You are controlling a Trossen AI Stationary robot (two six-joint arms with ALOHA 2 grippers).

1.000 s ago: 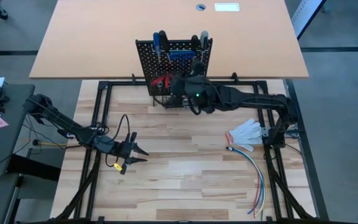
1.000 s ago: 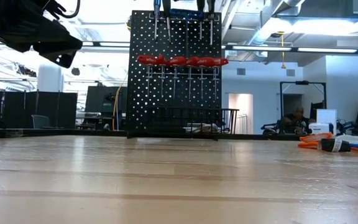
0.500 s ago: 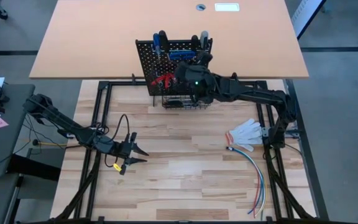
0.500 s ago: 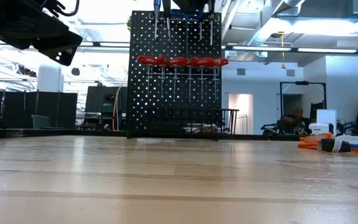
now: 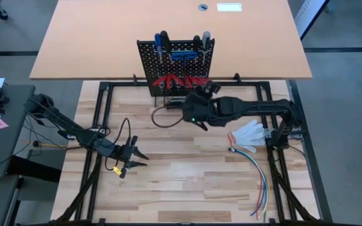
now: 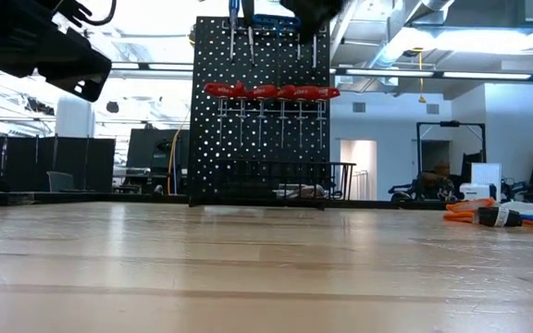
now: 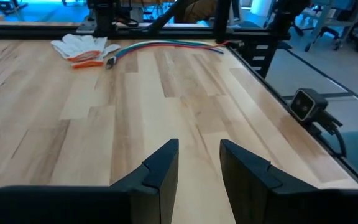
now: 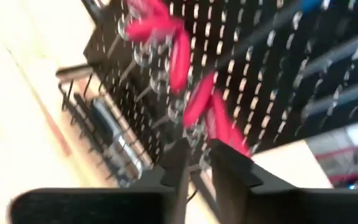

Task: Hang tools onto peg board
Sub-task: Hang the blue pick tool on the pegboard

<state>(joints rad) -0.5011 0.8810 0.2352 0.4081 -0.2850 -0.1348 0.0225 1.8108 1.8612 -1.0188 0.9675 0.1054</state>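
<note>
Peg board [image 5: 176, 66] stands upright at the far edge of the light wooden table [image 5: 187, 182], against the tan tabletop [image 5: 105, 37] behind it: a black square panel pierced all over with small holes. In the low view a row of red-handled screwdrivers [image 6: 265, 91] hangs through ring holders across its upper half, thin metal shafts pointing down, and blue-handled tools [image 6: 235, 11] sit at its top edge. A black wire basket [image 6: 285, 180] runs along its base with something pale lying inside. The right gripper [image 5: 195, 118] hovers over the table just in front of the board; in the right wrist view its two dark fingers [image 8: 229, 168] stand a narrow gap apart with nothing between them, aimed at the blurred red handles [image 8: 194, 102] and the basket. The left gripper [image 5: 136, 154] hangs over the near left part of the table, well apart from the board, its fingers [image 7: 160, 171] parted and empty. A white glove [image 5: 249, 134] and a bundle of coloured wires [image 5: 259, 179] lie at the right side.
</note>
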